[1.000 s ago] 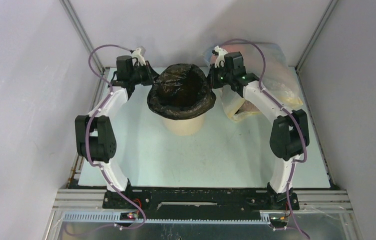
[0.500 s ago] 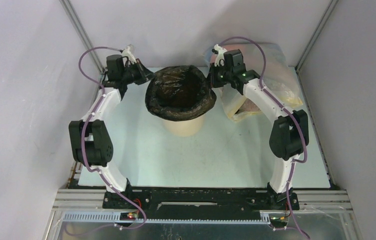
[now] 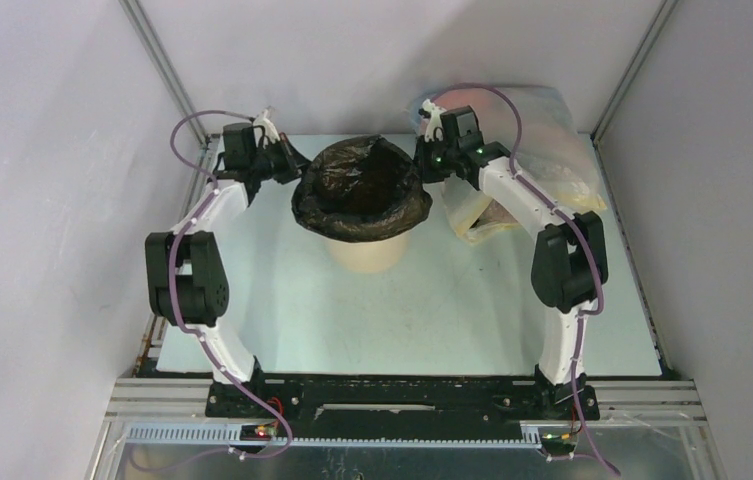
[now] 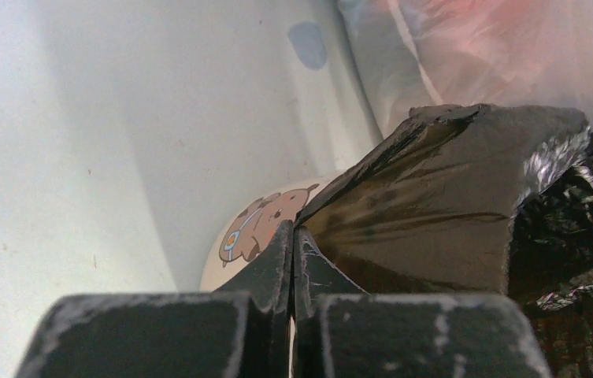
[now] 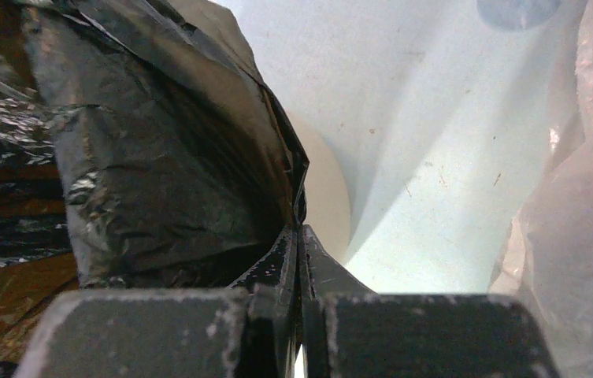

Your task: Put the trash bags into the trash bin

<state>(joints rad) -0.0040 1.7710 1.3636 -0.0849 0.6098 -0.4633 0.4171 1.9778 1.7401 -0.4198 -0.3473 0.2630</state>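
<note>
Overhead, both arms reach forward with elbows bowed outward and wrists turned inward, flanking the trash bin at the far middle of the table. The black trash bag lines the bin's mouth, with the left gripper at its left rim and the right gripper at its right. Left wrist view: the fingers are pressed together, pinching a taut flap of the bag above the bin's bear sticker. Right wrist view: the fingers are likewise closed on the bag's edge — a translucent bag lies beside.
</note>
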